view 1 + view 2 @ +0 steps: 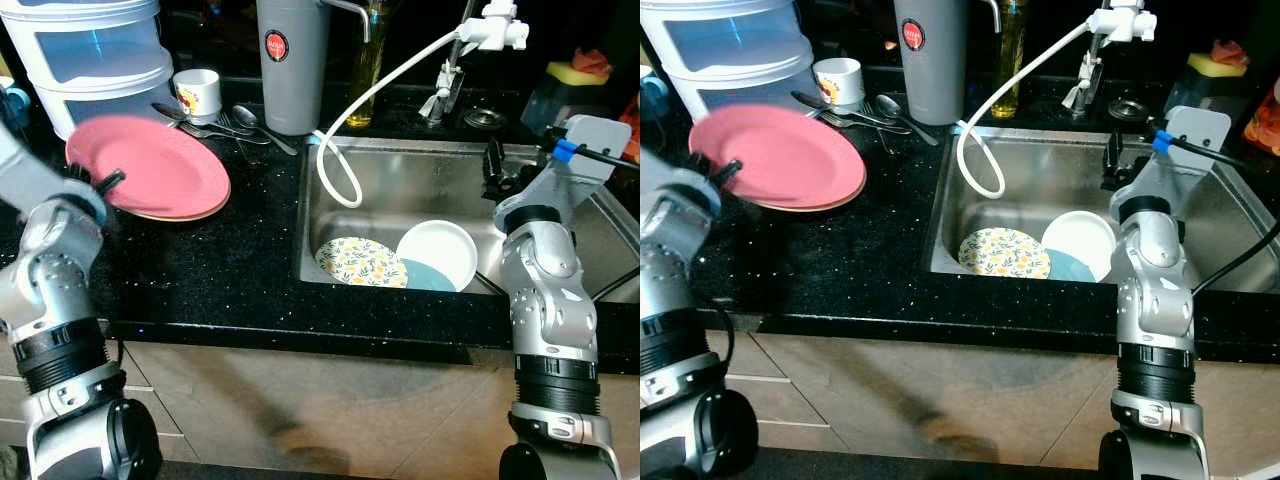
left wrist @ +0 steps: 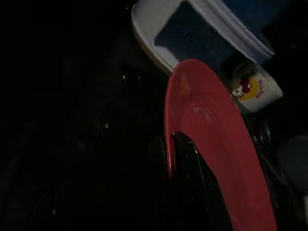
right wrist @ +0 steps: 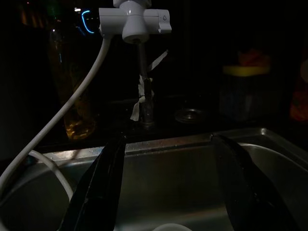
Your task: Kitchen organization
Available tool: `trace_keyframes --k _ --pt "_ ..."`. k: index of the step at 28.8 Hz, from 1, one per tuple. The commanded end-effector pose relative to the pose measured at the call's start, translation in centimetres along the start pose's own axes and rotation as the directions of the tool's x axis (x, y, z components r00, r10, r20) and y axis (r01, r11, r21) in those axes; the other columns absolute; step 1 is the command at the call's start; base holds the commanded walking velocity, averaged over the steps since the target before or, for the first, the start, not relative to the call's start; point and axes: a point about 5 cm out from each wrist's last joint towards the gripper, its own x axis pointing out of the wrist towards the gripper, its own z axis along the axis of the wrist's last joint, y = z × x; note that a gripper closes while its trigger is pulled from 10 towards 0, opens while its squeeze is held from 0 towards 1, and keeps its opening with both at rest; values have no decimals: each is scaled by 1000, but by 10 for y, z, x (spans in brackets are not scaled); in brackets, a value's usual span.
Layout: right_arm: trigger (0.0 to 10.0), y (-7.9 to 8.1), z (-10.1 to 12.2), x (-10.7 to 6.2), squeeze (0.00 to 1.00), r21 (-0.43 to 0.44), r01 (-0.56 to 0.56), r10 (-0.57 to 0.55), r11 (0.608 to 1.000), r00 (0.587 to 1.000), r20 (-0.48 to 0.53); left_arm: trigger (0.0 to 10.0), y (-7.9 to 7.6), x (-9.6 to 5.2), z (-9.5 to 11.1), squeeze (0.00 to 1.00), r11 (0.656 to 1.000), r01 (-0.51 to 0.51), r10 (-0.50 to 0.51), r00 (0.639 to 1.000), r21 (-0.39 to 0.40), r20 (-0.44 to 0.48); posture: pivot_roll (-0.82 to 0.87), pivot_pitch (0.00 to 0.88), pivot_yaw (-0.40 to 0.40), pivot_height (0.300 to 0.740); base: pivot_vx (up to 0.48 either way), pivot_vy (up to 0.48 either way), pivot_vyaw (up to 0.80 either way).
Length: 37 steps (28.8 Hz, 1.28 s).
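Pinching pink plate (image 1: 150, 165), left hand (image 1: 100, 185) raised

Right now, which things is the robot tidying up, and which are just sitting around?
Part of the job:
- pink plate, pinched at its rim by the left claw
- floral plate and white bowl in the sink
- right claw, open above the sink

Just sitting around:
- mug
- spoons
- grey jug
- oil bottle
- drawer box
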Motion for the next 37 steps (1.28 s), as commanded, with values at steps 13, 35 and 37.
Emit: trace_keyframes --k 13,35,37 --pt "10000 9 -2 1 0 4 -65 65 998 998 -10 10000 -38 -21 -31 1000 940 338 -338 914 -40 -226 162 44 6 740 0 0 0" --pt "10000 93 -19 -38 0 3 -680 672 734 725 -150 10000 -22 0 -19 0 986 156 -136 955 53 -264 175 50 3 740 0 0 0" --pt "10000 92 -19 -38 0 4 -681 674 732 724 -150 10000 -20 2 -20 0 988 144 -125 954 50 -274 175 50 3 740 0 0 0"
